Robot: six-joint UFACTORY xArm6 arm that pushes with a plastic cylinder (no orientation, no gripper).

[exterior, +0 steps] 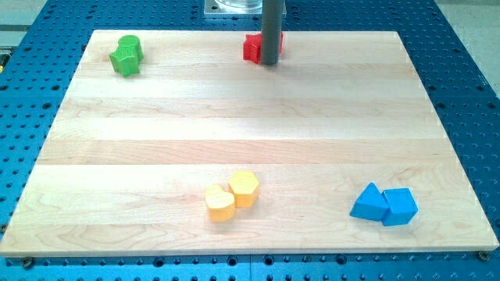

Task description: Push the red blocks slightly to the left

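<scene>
One dark rod hangs down at the view's top, and my tip (pixel 270 63) rests on the pale wooden desk (pixel 250 133) close to its far edge. This tool is a plain rod with no jaws to part or close, so it clamps on nothing. Red blocks (pixel 253 48) sit right against the tip, showing mostly on its left with a sliver on its right behind the rod; the rod hides their middle, so I cannot tell their shapes or count.

Well to the tip's left, near the desk's top left corner, a green star block touches a green round block. Far below the tip, slightly to its left, a yellow hexagonal block (pixel 244 187) touches a yellow rounded block (pixel 220 204). Far below and to the tip's right, a blue triangular block (pixel 369 203) touches a blue cube-like block (pixel 400 206). Leftward of the red blocks, only the green blocks lie along the top edge, well apart. Blue perforated metal (pixel 469 94) surrounds the desk.
</scene>
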